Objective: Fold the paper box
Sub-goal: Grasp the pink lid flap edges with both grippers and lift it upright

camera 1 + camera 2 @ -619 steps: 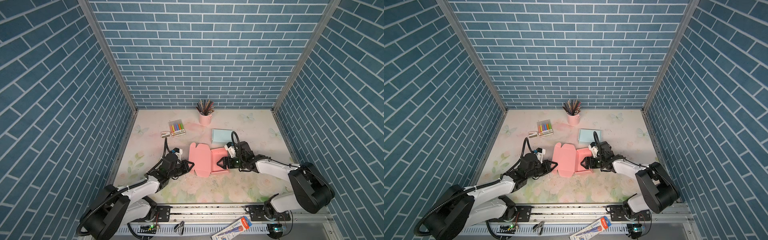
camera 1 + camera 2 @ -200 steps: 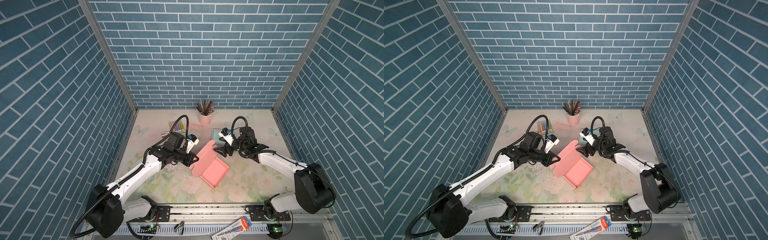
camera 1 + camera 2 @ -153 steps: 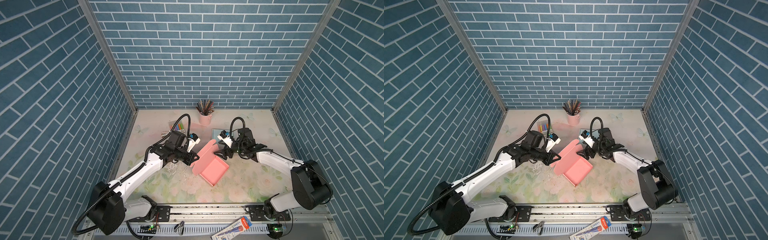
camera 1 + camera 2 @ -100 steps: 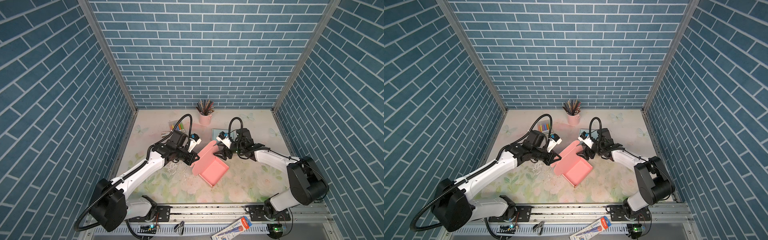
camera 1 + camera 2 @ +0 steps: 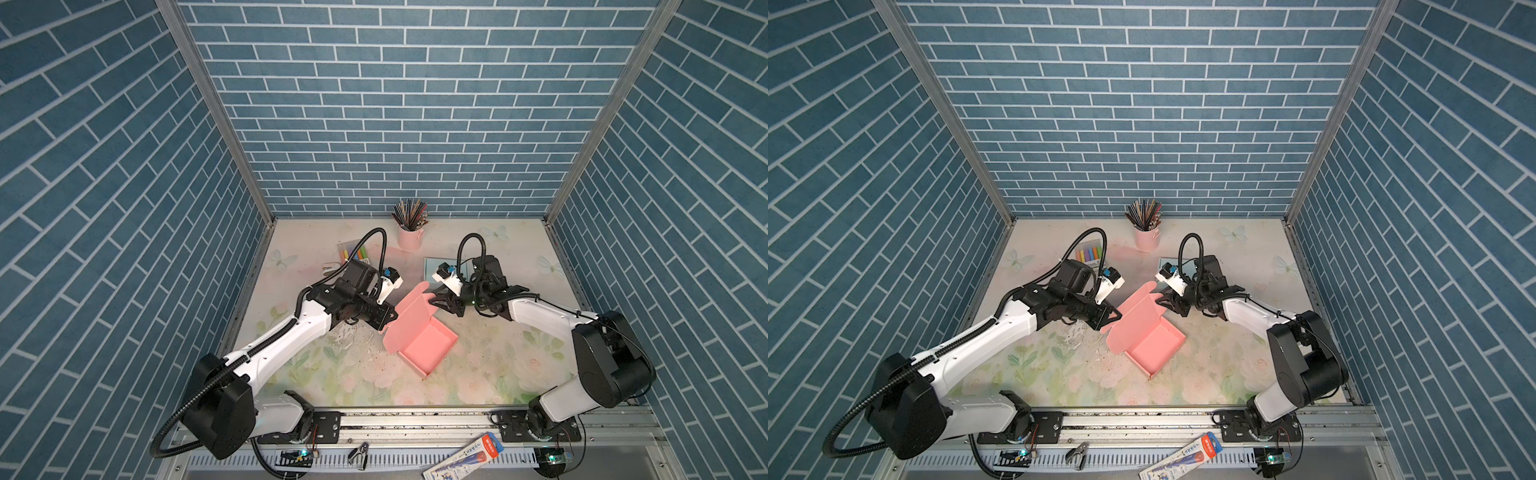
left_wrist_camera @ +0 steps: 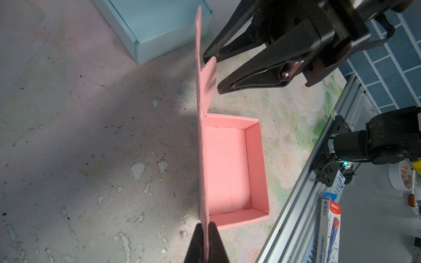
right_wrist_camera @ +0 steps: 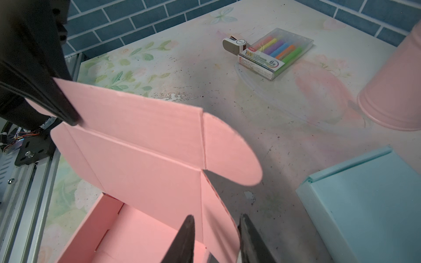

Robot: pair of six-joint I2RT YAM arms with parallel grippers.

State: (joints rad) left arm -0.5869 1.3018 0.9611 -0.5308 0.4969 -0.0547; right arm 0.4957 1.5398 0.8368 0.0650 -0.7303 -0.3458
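Your cell is boxed in on three sides by blue brick-pattern walls (image 5: 374, 104), with bare aluminium posts (image 5: 224, 124) running up the back corners. The worktop (image 5: 498, 374) is a pale floral print, and it's pretty scuffed. There are chipped white patches and dark specks around the middle, and butterflies toward the back corners. An aluminium rail (image 5: 415, 419) runs along the front edge.

The paper box (image 5: 424, 347) sits about mid-worktop, a bit nearer the front edge and turned diagonal to the edges. It's matte pink corrugated card with a smooth surface. The tray (image 5: 1152, 347) is a shallow open rectangle lying flat on the surface. The lid (image 5: 1133, 309) stands close to upright from its long left side, with a rounded flap (image 7: 230, 150) at one end.

Your left gripper (image 6: 206, 230) is clamped tight on the lid's free edge, with the card squeezed between its black fingers. Your right gripper (image 7: 215, 219) has its jaws at a narrow gap, straddling the lid's side flap (image 7: 216, 205) at the other end. I can't tell if the pads actually touch the card.

Toward the back edge there's a smooth pink cup (image 5: 409, 239) full of pencils (image 5: 409, 210). There's also a clear pack of coloured markers (image 7: 275, 54) with a small white gadget (image 7: 234, 44) right beside it, and a flat pale-blue box (image 7: 369, 205) near the right gripper.
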